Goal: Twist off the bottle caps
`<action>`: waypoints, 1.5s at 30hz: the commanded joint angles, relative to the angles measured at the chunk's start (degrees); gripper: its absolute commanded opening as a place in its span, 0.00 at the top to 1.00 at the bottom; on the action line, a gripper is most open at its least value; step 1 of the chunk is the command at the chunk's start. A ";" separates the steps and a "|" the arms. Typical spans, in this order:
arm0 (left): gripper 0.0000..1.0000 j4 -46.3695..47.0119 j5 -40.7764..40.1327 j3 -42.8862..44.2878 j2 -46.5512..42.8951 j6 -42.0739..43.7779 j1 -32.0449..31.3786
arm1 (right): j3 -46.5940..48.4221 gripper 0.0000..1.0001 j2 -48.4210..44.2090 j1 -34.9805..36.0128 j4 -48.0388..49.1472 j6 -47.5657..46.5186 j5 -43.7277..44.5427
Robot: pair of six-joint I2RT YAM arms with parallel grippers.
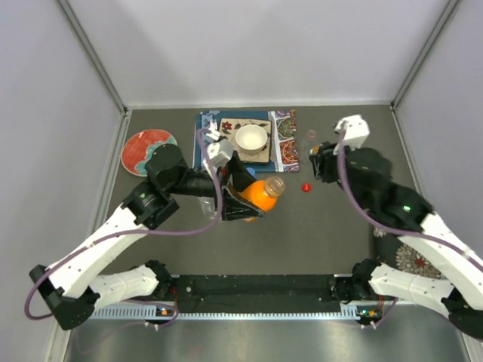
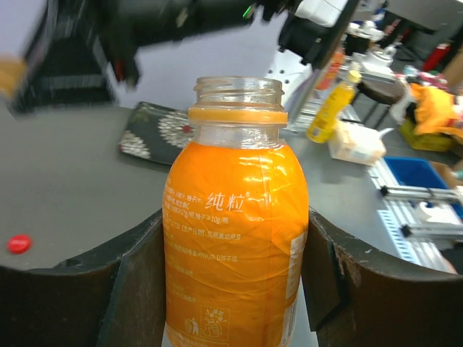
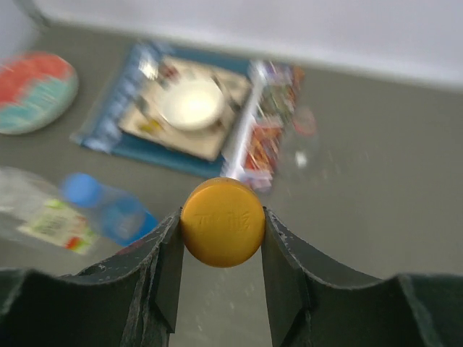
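Note:
My left gripper [image 2: 233, 273] is shut on the body of the squat orange bottle [image 2: 235, 217], which it holds tilted above the table [image 1: 260, 194]. The bottle's mouth [image 2: 239, 88] is open, with only the orange ring left under the thread. The orange cap [image 3: 222, 222] sits pinched between the fingers of my right gripper [image 3: 222, 238], which hovers to the right of the bottle [image 1: 318, 160]. A red cap [image 1: 306, 187] lies loose on the table between the two grippers. A blue-tinted bottle [image 3: 116, 213] with its blue cap [image 3: 79, 189] on stands upright beside a clear bottle [image 3: 36, 210].
A white bowl [image 1: 251, 139] stands on a patterned placemat [image 1: 283, 143] at the back. A red and teal plate [image 1: 149, 151] lies at the back left. A dark patterned cloth [image 1: 407, 256] sits under my right arm. Grey walls enclose the table.

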 commanded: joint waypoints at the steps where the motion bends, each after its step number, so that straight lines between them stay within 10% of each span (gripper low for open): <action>1: 0.73 -5.54 -12.28 -2.80 -7.13 7.39 -0.01 | -9.00 1.00 2.84 -7.34 -3.08 16.23 3.26; 16: 0.71 -8.89 -18.20 -8.61 -19.26 8.54 -0.01 | -29.31 1.00 20.95 -26.75 11.77 27.67 -17.51; 36: 0.68 -12.40 -19.95 -8.87 -19.45 11.26 -0.01 | -18.15 1.00 44.68 -33.89 13.18 23.80 -11.18; 45: 0.65 -12.40 -19.78 -8.79 -17.78 11.70 -0.01 | -17.89 0.70 46.27 -36.36 13.18 23.36 -11.62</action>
